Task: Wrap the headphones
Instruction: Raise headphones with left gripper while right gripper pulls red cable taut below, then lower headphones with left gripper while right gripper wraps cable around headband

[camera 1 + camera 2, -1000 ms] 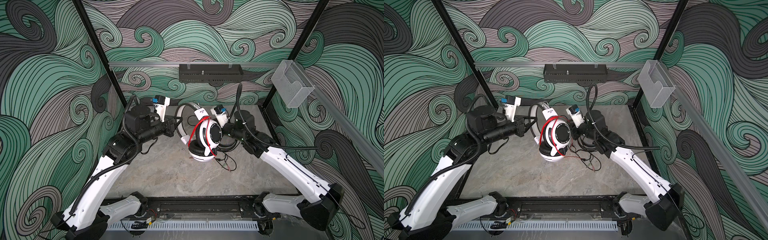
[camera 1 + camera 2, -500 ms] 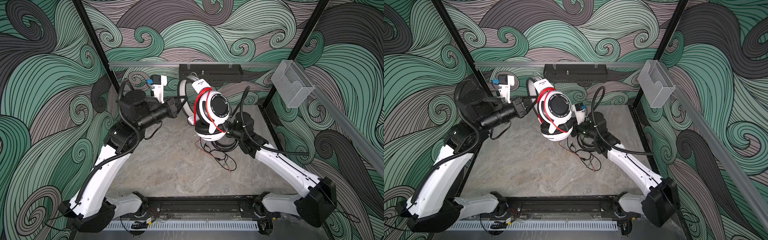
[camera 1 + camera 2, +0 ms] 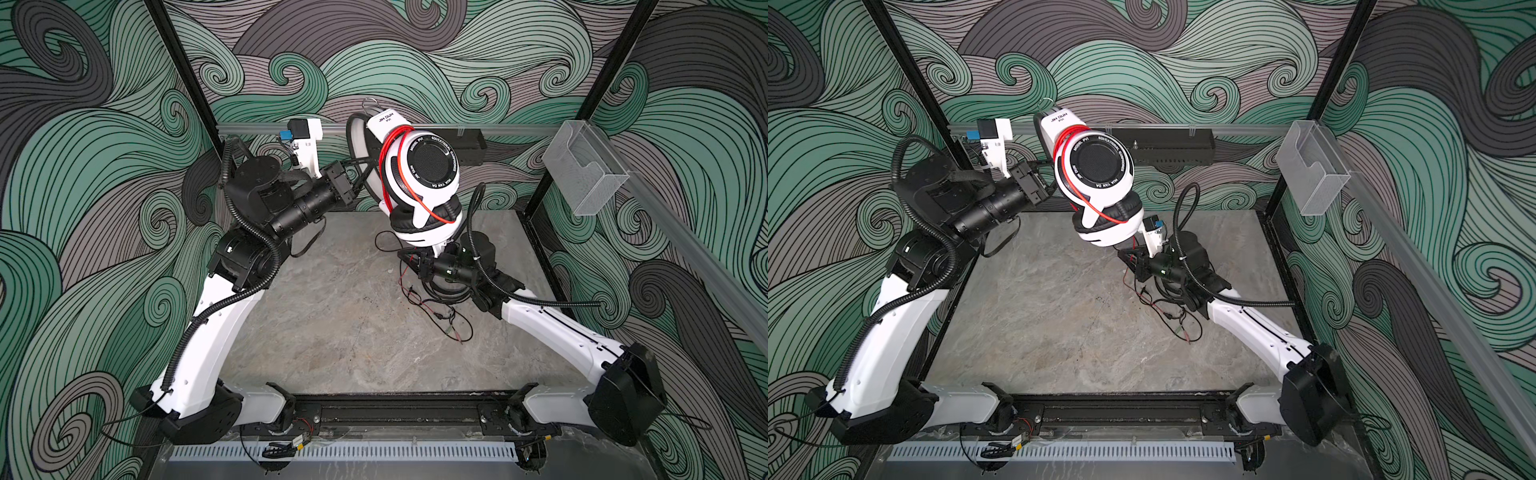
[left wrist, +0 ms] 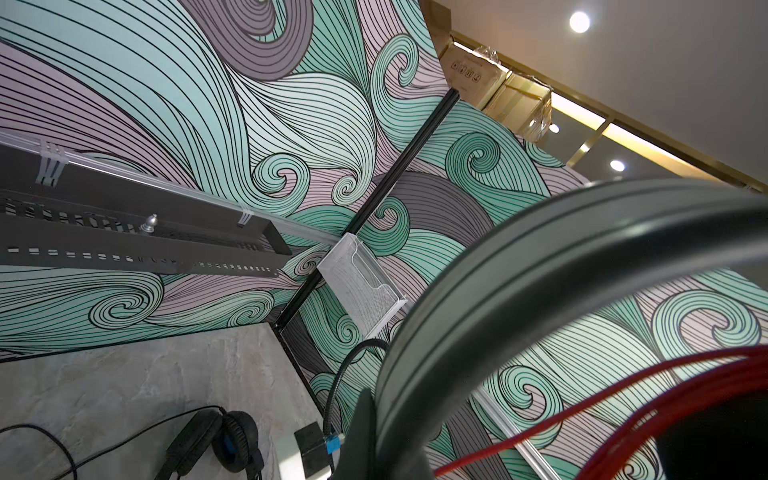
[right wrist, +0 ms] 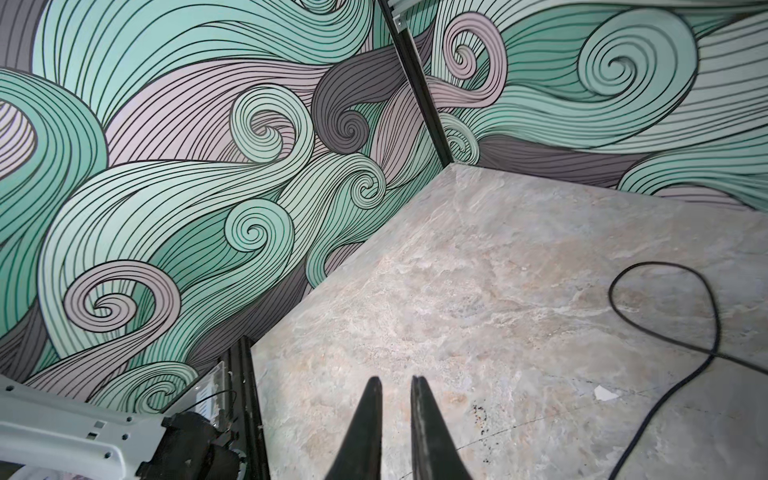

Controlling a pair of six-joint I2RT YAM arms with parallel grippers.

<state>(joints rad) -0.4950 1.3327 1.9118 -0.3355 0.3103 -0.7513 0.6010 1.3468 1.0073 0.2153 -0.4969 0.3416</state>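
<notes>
The white headphones hang high above the table, red cable wound round the cups. My left gripper is shut on their grey headband; one finger shows against it in the left wrist view. The loose red cable trails down to a tangle on the table. My right gripper sits low beneath the cups, its jaws a narrow gap apart with nothing between them. The black headphones lie on the table, largely under the right arm.
A grey metal mesh holder hangs on the right wall. A black perforated bracket sits on the back rail. A black cable loop lies on the marbled table, with walls on three sides.
My left arm has lifted the white headphones off the table, up and toward the back. My right gripper has dropped below them and its jaws have narrowed.
</notes>
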